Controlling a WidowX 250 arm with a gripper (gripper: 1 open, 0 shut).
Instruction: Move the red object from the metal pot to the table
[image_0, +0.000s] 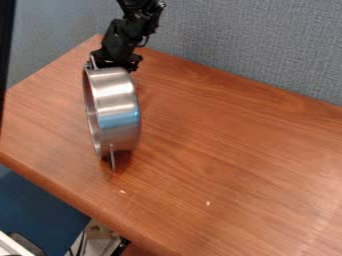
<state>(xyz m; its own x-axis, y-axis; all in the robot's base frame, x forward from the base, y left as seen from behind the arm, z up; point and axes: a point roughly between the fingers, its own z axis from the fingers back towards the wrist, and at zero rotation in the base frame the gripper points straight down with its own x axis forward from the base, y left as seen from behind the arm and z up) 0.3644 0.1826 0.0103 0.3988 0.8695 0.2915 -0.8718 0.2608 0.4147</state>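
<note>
The metal pot (115, 112) rests on the table (241, 150) at the left, tipped so that its shiny side wall faces the camera and its mouth points away to the left. My black gripper (107, 60) hangs at the pot's upper rim, coming down from the arm at the top. Its fingers are small and dark against the rim, and how wide they stand does not show. The red object is hidden; none of it shows inside or beside the pot.
A blue-grey wall (267, 40) runs behind the table. The table's rounded front edge (80, 205) slopes down to the right. A dark shape (6, 50) fills the left border of the view. A small handle (118, 160) sticks out under the pot.
</note>
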